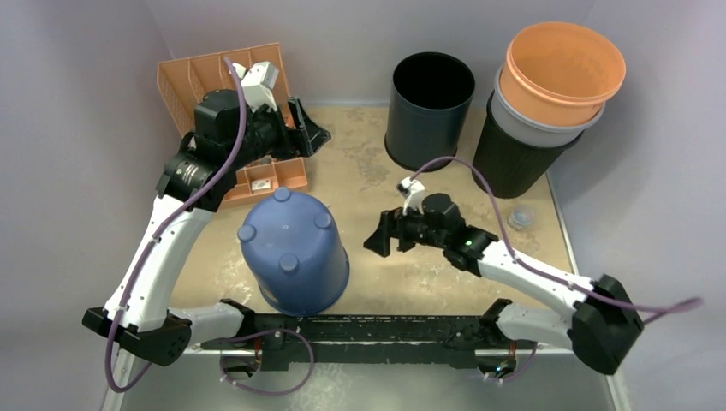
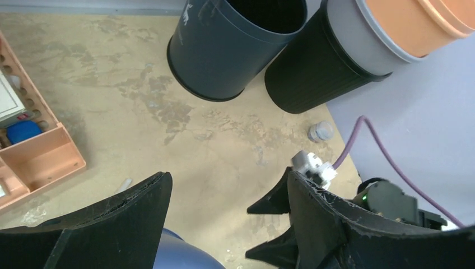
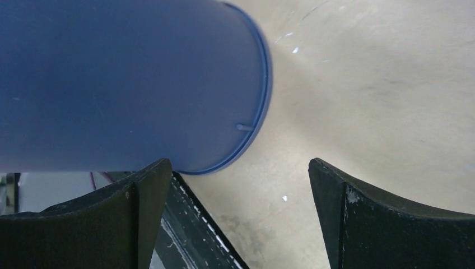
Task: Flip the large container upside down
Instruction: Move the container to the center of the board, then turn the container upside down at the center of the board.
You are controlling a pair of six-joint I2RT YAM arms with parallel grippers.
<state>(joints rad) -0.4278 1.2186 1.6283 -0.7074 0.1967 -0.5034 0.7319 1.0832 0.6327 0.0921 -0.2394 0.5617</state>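
The large container, a blue bucket point(image 1: 291, 248), stands mouth down on the table, its studded base facing up, near the front left. In the right wrist view its blue wall point(image 3: 129, 84) fills the upper left with the rim on the tabletop. My right gripper point(image 1: 381, 235) is open just right of the bucket, apart from it, with nothing between its fingers point(image 3: 240, 162). My left gripper point(image 1: 312, 128) is open and empty behind the bucket, beside the orange tray; its own camera point(image 2: 229, 175) looks down on bare table and a sliver of the bucket point(image 2: 179, 255).
A dark navy bin point(image 1: 428, 107) stands upright at the back. To its right is a black ribbed bin point(image 1: 514, 163) with a grey and an orange bin point(image 1: 565, 68) nested in it. An orange divided tray point(image 1: 193, 81) sits back left, and a small clear cap point(image 1: 520, 217) lies at the right. A black rail point(image 1: 385, 330) runs along the front.
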